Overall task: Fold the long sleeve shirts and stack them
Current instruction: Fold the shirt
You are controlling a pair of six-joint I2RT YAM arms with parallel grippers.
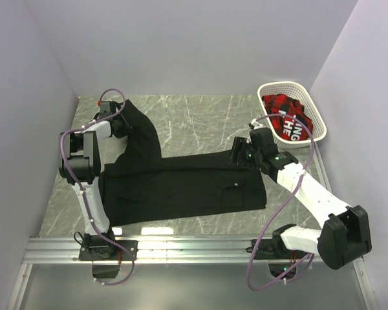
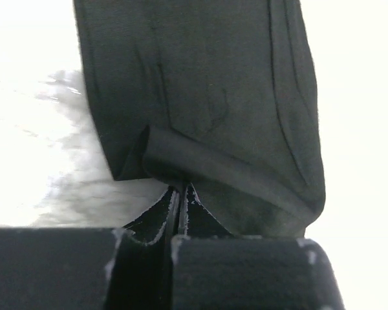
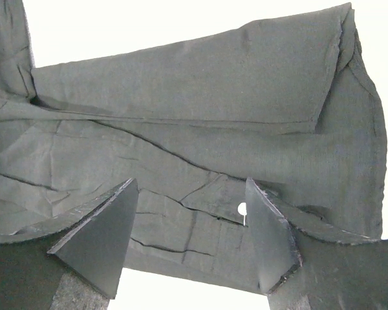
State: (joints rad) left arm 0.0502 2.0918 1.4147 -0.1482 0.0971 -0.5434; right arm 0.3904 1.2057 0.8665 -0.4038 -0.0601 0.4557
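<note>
Black soft shirt [image 1: 181,187] lies creased across my marbled surface [image 1: 200,116]; left fingers [image 2: 160,221] pinch its folded sleeve edge, right fingers [image 3: 100,239] spread apart.

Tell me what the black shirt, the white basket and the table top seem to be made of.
The black shirt: soft woven cloth, matte; it creases and drapes flat. The white basket: probably moulded plastic, with slotted lattice walls. The table top: looks like grey-green marble with white veins, possibly a printed laminate.
</note>
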